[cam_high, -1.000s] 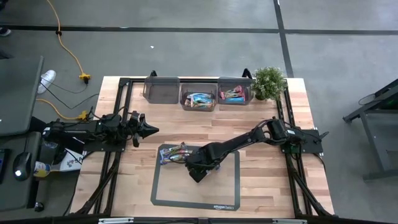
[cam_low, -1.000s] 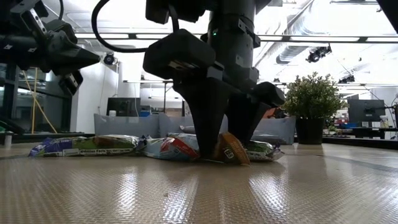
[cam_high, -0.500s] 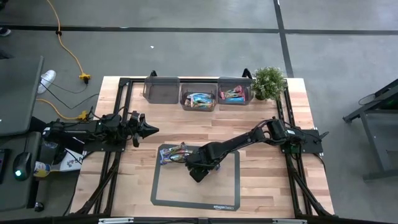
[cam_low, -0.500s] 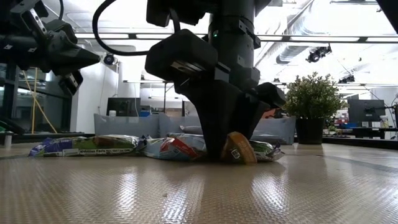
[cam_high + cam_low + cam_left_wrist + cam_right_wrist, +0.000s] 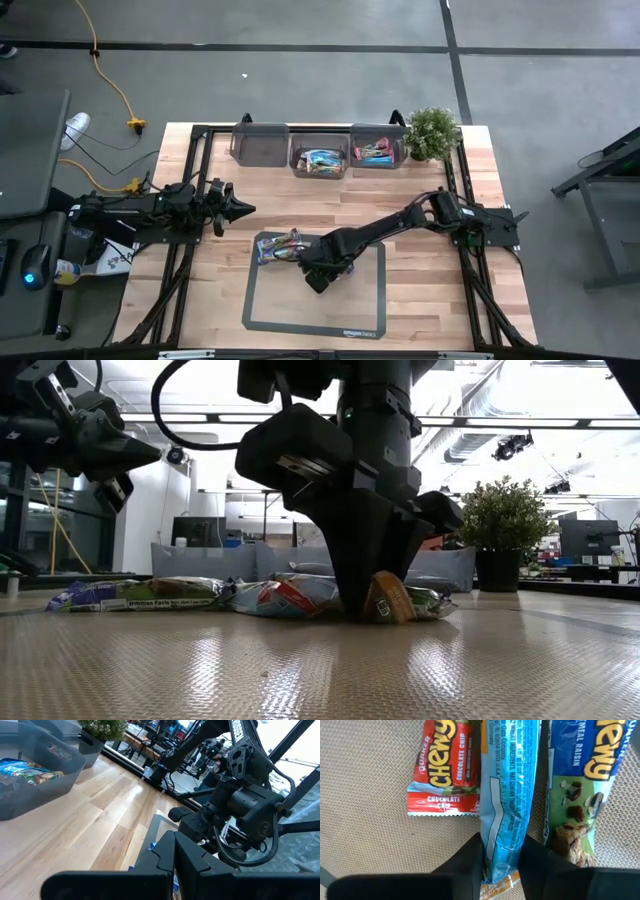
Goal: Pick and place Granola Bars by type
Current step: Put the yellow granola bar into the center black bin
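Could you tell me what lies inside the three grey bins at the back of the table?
Middle bin: blue-wrapped bars. Right bin: pink and blue bars. Left bin looks empty. What sits under the top bars is hidden.

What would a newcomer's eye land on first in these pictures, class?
The right gripper, down on the grey mat, pinches a bright blue shiny-wrapped granola bar between a red chocolate-chip bar and a green oatmeal-raisin bar. Behind, two of three clear grey bins hold sorted bars, beside a potted plant.

My right hand (image 5: pixel 316 283) sits on the mat (image 5: pixel 360 310) mid-table, bars (image 5: pixel 282 247) piled just left of it, bins (image 5: pixel 320 160) along the far edge, plant (image 5: pixel 432 132) right of them.
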Available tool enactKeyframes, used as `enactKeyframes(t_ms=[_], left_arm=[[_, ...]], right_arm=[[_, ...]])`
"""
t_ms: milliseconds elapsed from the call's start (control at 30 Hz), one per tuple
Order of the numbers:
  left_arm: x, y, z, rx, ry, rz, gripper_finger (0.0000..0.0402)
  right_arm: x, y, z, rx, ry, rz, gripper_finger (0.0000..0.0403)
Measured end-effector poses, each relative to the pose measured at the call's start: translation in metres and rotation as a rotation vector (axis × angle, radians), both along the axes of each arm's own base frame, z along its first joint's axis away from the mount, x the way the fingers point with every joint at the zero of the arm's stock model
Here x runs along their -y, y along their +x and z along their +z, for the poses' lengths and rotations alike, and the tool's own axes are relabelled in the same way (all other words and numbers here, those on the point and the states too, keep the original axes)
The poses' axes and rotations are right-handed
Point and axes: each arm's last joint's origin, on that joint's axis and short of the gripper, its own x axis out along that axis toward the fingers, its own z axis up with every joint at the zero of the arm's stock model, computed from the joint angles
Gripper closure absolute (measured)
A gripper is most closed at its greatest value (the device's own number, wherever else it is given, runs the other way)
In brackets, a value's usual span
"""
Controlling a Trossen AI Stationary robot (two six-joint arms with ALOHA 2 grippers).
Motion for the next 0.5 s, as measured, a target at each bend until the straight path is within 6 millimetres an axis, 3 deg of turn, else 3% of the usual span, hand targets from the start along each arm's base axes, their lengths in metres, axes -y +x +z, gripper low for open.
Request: enactKeyframes(t_ms=[500], left_arm=[[0.0, 0.0, 0.0, 0.0, 0.0, 0.0, 0.0401]], right_arm=[[-0.0002, -0.0001, 0.0008, -0.004, 0.015, -0.001, 0.0334]])
